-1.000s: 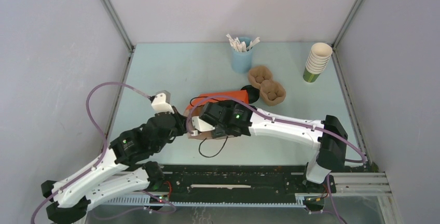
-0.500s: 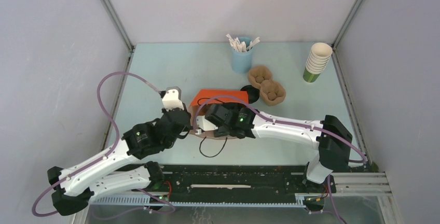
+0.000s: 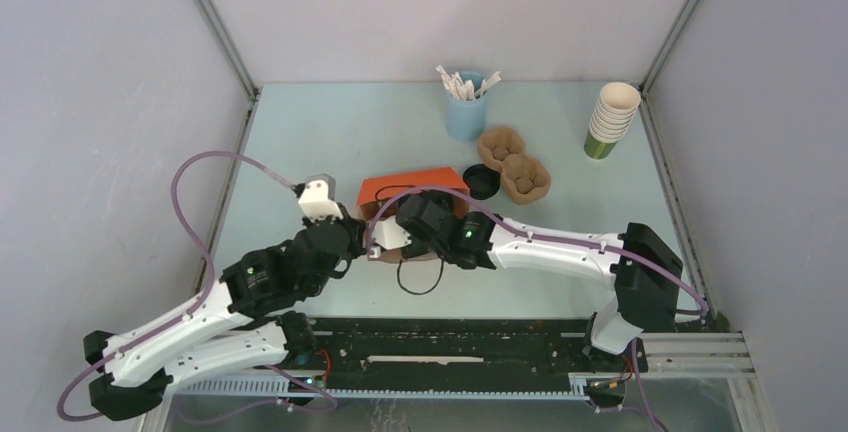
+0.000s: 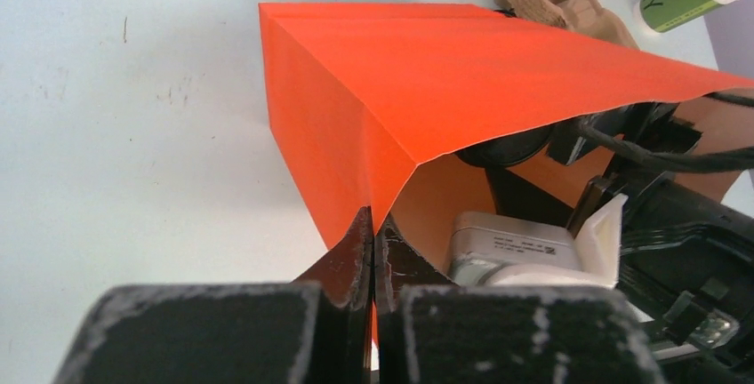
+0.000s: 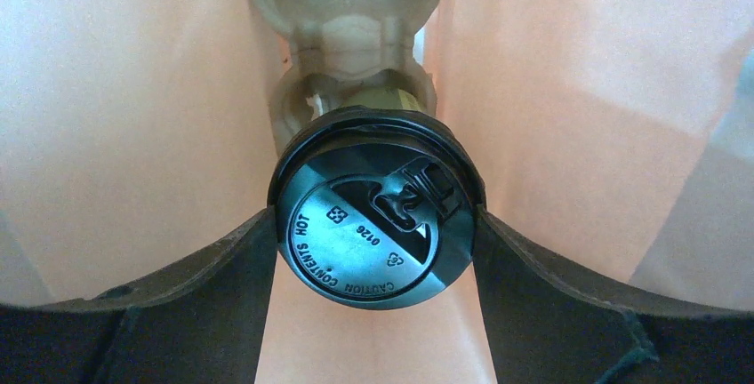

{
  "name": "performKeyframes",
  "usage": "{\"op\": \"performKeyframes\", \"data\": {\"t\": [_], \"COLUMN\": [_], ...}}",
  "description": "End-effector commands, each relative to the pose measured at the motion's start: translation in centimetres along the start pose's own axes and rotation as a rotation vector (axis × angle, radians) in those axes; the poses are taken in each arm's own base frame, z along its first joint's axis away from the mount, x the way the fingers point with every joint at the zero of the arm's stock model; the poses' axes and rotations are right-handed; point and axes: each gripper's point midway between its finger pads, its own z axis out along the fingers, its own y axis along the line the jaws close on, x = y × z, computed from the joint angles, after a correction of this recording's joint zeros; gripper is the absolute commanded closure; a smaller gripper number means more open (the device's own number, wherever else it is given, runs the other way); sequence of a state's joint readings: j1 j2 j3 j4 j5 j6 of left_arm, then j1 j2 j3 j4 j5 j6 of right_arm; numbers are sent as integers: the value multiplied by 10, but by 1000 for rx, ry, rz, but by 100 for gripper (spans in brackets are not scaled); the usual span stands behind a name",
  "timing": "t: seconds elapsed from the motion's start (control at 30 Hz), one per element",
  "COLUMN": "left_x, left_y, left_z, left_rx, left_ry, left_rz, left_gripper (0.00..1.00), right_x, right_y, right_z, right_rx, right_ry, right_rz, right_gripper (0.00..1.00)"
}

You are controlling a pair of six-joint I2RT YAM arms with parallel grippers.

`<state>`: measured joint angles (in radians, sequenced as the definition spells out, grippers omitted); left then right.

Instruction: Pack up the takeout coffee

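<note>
The takeout coffee [image 5: 378, 224] shows in the right wrist view as a round black lid, with only a sliver of the cup behind it. It sits inside an orange paper bag [image 3: 410, 190] lying on the table. My right gripper [image 5: 375, 233] reaches into the bag, and its fingers [image 5: 222, 268] press the lid's rim from both sides. A pulp carrier [image 5: 347, 20] lies deeper in the bag, just beyond the cup. My left gripper [image 4: 372, 233] is shut on the bag's near mouth edge [image 4: 382, 180] and holds it up.
A two-cup pulp carrier [image 3: 515, 164] and a loose black lid [image 3: 482, 182] lie just behind the bag. A blue cup of stirrers [image 3: 465, 107] stands at the back, a stack of lidless cups [image 3: 610, 117] at the back right. A black cable [image 3: 420, 277] loops in front of the bag.
My left gripper still holds the bag's mouth edge, and the bag has moved a little left. My right wrist has pushed farther into the bag.
</note>
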<state>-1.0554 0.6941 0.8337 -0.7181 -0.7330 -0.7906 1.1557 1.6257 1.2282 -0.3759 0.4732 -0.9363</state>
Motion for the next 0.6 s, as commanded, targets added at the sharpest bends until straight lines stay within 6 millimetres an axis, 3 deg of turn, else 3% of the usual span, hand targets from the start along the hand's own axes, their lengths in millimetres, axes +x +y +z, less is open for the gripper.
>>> {"op": "performKeyframes", "data": {"t": [0.0, 0.2, 0.37, 0.57], "left_x": [13, 32, 38, 37], "left_y": [3, 11, 16, 8], "left_z": [6, 7, 5, 3], "left_rx": [-4, 36, 49, 80], "left_ry": [3, 16, 22, 37], "left_rz": [-7, -9, -14, -7], "left_gripper": [100, 100, 100, 100], "right_x": [-14, -29, -21, -18], "right_y": [-20, -4, -14, -19], "right_z": [2, -3, 5, 12], "right_rx": [52, -49, -38, -14], "right_ry": [-82, -173, -175, -152], "right_rz": [30, -116, -123, -159], "right_gripper": [46, 46, 46, 47]}}
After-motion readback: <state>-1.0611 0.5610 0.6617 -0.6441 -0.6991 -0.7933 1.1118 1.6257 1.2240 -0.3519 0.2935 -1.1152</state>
